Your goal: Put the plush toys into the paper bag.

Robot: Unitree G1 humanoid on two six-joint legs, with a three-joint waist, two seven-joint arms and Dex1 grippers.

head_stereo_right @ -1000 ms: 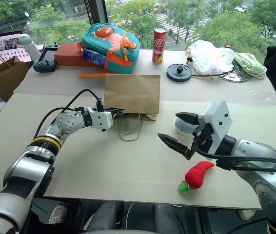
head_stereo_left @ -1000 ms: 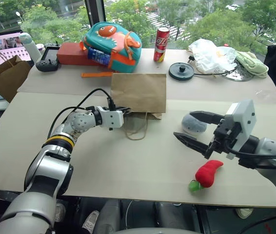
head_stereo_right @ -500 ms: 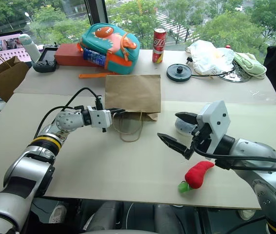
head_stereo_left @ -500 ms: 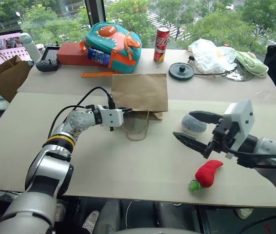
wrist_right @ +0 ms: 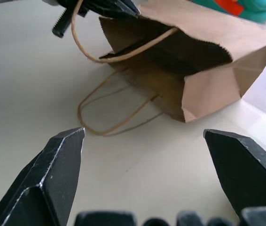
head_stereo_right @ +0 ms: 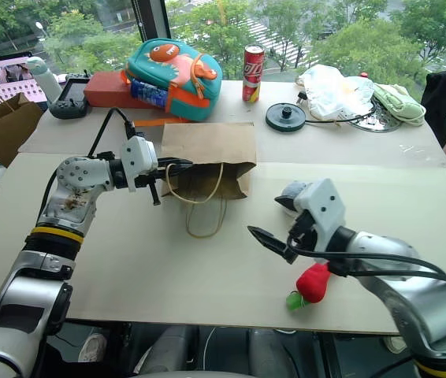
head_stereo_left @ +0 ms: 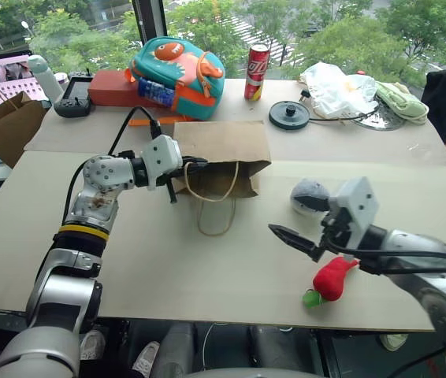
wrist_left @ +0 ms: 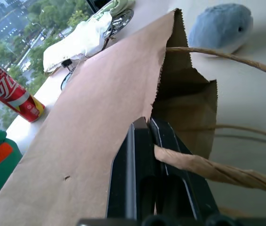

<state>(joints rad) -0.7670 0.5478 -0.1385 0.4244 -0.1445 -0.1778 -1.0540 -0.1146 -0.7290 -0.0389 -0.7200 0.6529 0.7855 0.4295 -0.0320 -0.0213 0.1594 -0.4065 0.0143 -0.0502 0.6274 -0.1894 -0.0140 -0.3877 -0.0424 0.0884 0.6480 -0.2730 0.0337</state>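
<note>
- 2 plush toys lie on the table [head_stereo_left: 207, 260]: grey-blue toy [head_stereo_left: 308, 194] and red chilli toy [head_stereo_left: 335, 276], both beside the right gripper [head_stereo_left: 306, 223], whose jaws stand wide apart, holding nothing.
- Left gripper [head_stereo_left: 191, 164] is clamped on the paper bag [head_stereo_left: 221, 157] at its mouth, by a cord handle [wrist_left: 203, 167].

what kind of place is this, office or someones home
Most likely an office or lab on an upper floor. The window looks down on treetops and a street, a laptop and a handheld controller sit at the table edge, and the worktop is covered in plain board.
</note>
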